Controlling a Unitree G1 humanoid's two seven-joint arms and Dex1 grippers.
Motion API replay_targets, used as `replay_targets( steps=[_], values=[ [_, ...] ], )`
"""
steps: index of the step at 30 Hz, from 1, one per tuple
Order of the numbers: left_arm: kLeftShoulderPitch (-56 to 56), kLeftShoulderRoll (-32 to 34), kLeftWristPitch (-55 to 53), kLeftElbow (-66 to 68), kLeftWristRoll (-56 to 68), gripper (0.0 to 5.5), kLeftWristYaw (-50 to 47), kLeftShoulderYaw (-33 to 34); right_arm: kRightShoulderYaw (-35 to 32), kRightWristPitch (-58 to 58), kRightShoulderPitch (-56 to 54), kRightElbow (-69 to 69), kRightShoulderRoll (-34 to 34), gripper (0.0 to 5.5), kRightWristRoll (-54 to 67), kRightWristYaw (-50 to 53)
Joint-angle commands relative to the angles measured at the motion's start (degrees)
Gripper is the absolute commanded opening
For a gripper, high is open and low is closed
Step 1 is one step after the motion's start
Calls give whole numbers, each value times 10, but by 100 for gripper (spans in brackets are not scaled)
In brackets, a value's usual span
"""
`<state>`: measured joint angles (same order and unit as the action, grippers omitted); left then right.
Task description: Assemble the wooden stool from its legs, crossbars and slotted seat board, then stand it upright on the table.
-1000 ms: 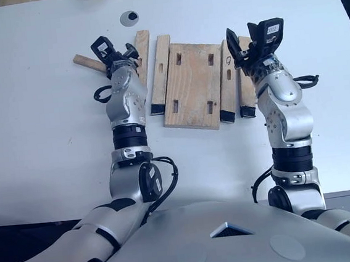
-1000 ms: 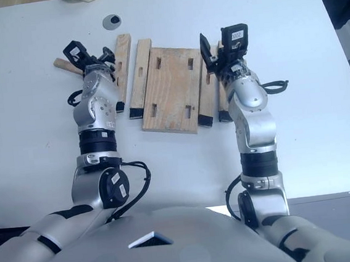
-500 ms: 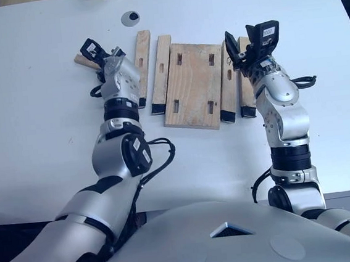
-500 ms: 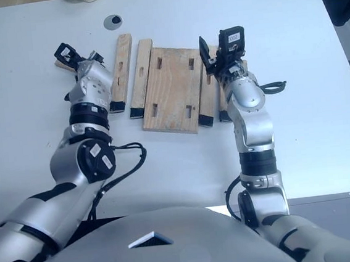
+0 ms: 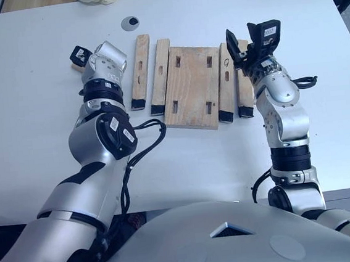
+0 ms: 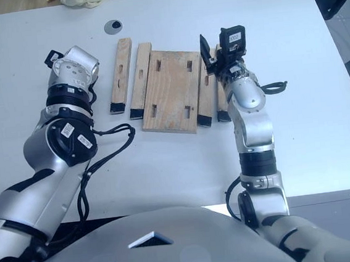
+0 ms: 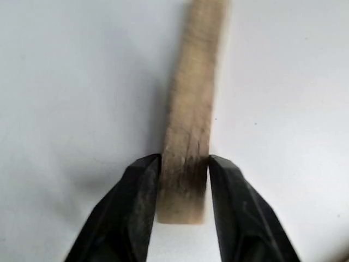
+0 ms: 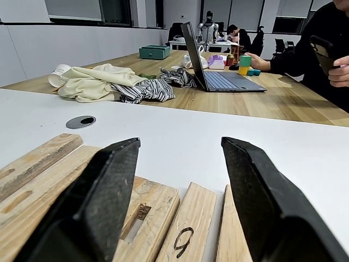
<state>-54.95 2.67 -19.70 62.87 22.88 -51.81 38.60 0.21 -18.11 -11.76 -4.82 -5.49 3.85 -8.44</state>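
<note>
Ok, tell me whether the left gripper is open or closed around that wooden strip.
Shut on it: in the left wrist view, both fingers of the left gripper touch the sides of the crossbar near its end.

White table [image 5: 40, 150] w/ seat board [image 5: 192, 86], 4 legs [image 5: 160, 73], 1 crossbar [image 7: 191, 109] lying on it.

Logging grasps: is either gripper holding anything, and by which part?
Left gripper: jaws closed on one end of the thin pale wooden crossbar. Right gripper: open, empty.

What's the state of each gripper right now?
Left gripper: closed on the end of a wooden bar.
Right gripper: open, holding nothing, above the legs right of the board.
</note>
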Motion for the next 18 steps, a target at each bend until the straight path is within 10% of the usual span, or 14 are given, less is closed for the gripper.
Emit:
replay_targets(
  steps=[1,4,9,18],
  values=[
    [114,1,-88,68,49,125,-35,47,2,5,-2,-2,-12,274,-13,2],
    [134,-7,-49,-25,14,125,94,-20,-3,7,-4,-3,-13,274,-12,5],
    [227,55,246,-274,-211,124,370,-319,-13,12,-15,-4,-11,274,-6,10],
    [233,150,411,-330,-329,124,580,-454,-51,-18,-47,-22,7,274,56,0]
  ],
)
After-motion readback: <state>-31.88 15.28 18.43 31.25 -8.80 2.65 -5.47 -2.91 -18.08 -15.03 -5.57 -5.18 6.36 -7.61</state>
